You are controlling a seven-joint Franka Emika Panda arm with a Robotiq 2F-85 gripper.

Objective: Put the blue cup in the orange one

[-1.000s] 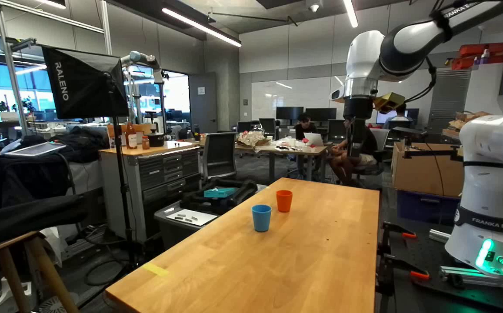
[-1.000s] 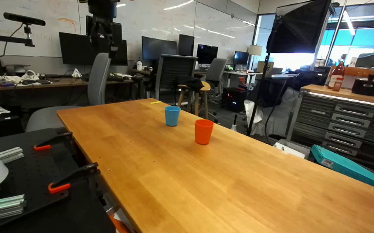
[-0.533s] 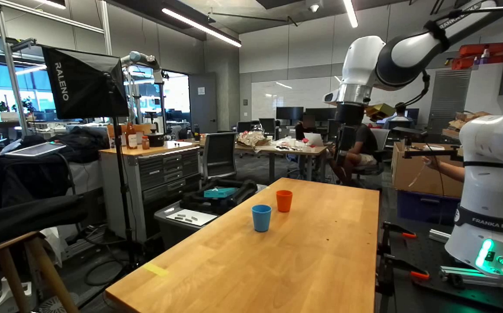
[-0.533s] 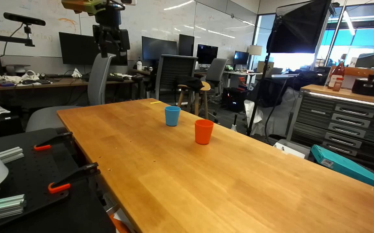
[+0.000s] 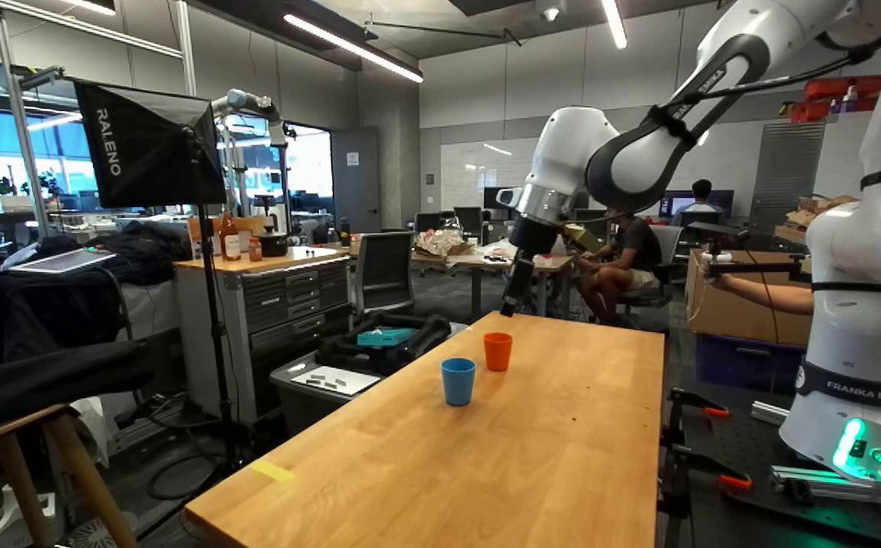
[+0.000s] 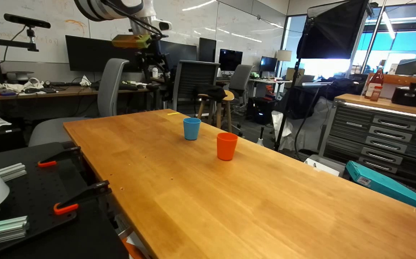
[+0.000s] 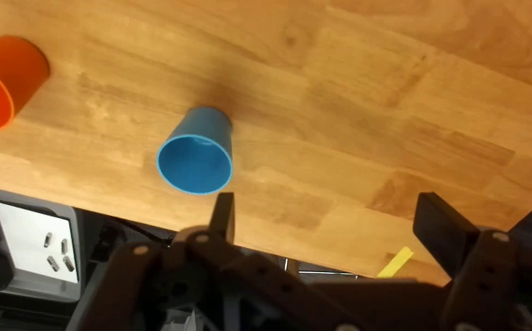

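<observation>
Blue cup (image 7: 196, 151) standing upright, unnested.
I am holding my pincer (image 7: 326, 207) wide, presumably to straddle it; orange cup (image 7: 8, 76) standing mouth-up at blue's ten o'clock, wrist view.

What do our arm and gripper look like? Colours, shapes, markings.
White, rounded arm with dark joint trim. White base: black band lettered FRANKA EMIKA, green light. Black cable along the arm. Silver wrist collar, yellowish box near it, black gripper with two blocky fingers.

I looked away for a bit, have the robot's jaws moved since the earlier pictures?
Yes. In an exterior view, the jaws have shifted left and down in the picture, toward the far-left corner of the table.
</observation>
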